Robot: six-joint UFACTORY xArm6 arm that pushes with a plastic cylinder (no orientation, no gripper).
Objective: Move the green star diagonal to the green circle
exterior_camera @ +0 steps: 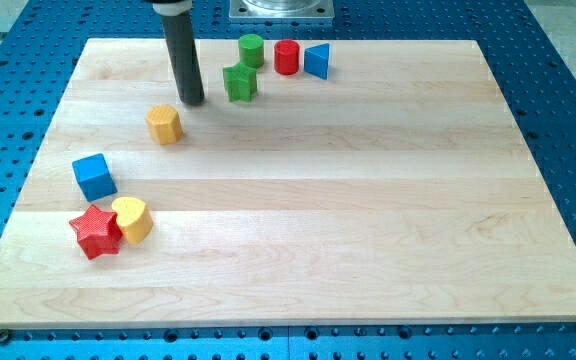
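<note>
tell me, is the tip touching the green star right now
No, my tip sits just left of the green star with bare board between them.

Rod (pixel 181 50) cut off by the view's top; arm above out of sight. Metal base plate (pixel 282 9) at the view's top likewise cropped. Board (pixel 298 200) whole, blue table (pixel 558 120) running past every edge. Red star (pixel 95 232) partly overlapped by yellow heart (pixel 133 218) beside it.

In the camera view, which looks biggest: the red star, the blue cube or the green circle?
Largest to smallest:
1. red star
2. blue cube
3. green circle
The star and cube sit nearer the view's bottom, maybe closer to the camera, so real sizes are unsure.
</note>
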